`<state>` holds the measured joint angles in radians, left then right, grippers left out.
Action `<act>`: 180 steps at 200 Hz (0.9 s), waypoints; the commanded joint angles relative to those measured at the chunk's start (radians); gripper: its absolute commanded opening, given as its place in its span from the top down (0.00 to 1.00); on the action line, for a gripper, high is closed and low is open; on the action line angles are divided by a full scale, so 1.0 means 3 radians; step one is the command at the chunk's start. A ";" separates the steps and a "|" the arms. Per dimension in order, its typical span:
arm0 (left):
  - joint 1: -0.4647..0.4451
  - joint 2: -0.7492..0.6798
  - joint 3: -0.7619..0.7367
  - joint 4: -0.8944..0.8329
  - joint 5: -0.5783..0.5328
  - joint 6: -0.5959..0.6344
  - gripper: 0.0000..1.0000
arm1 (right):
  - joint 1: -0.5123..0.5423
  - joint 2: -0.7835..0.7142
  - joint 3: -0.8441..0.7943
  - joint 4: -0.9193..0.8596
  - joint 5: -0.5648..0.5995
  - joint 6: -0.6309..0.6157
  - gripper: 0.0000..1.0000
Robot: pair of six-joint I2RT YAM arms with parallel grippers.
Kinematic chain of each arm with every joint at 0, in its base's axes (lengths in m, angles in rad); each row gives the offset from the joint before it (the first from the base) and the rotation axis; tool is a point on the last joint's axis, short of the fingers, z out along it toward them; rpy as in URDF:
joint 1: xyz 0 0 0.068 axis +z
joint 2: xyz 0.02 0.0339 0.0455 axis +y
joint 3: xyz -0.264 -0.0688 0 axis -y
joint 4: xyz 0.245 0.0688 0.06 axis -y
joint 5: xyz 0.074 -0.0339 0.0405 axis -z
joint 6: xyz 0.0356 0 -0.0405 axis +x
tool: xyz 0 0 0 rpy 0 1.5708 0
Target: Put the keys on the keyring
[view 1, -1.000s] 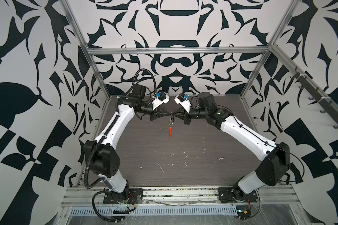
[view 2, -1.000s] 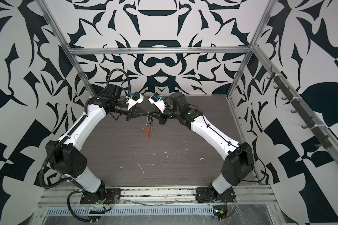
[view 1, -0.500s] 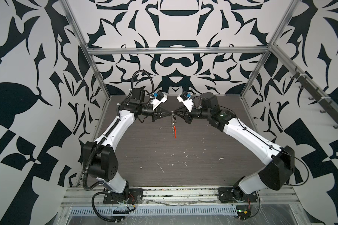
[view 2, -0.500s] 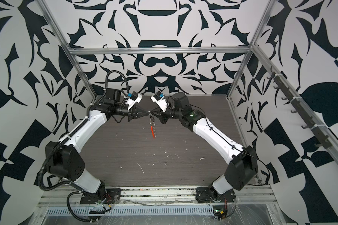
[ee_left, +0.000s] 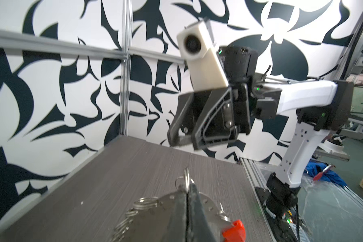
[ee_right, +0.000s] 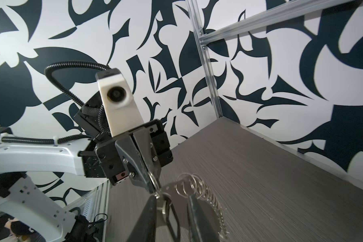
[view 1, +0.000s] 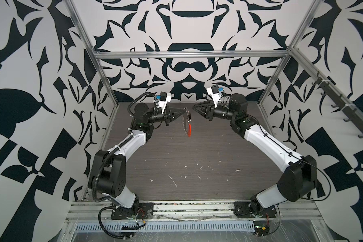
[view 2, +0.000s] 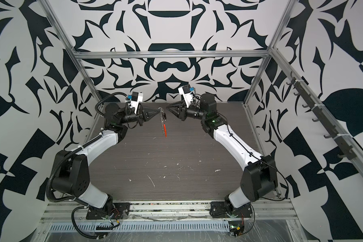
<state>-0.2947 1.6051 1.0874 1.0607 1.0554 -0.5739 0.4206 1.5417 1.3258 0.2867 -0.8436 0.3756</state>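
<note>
— While patterned black-and-white walls (view 1: 189, 62) and an aluminium frame (view 1: 189, 55) are enclosing the scuffed dark grey bench (view 1: 176, 159), what is hanging above it?
— The large oval silver-grey keyring (view 1: 185, 123) with its orange-red segment is dangling from the left gripper (view 1: 182, 112), jaws pressed together on its top, the small black key tag (view 1: 189, 115) hanging alongside. The right gripper (view 1: 196, 109) is facing it just apart, jaws spread.
</note>
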 commanded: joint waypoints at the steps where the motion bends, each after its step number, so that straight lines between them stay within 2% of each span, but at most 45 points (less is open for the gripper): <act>1: -0.0005 0.0125 0.0021 0.1196 -0.0191 -0.0827 1.00 | -0.0002 0.0052 0.0135 0.0388 -0.0270 0.0361 0.70; 80: -0.0001 0.0147 0.0036 0.1263 -0.0220 -0.0894 1.00 | -0.0001 0.0194 0.0166 0.0882 -0.0429 0.0819 0.67; 149: -0.0002 0.0186 0.0089 0.1265 -0.0234 -0.0910 1.00 | -0.0001 0.0179 0.0194 0.0993 -0.0517 0.0974 0.64; 180: -0.0001 0.0204 0.0118 0.1265 -0.0247 -0.0927 1.00 | -0.0006 0.0230 0.0175 0.1148 -0.0542 0.1103 0.66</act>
<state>-0.2947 1.6581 1.0882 1.3724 1.0065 -0.8318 0.4202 1.6165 1.3399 0.5323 -0.9813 0.6598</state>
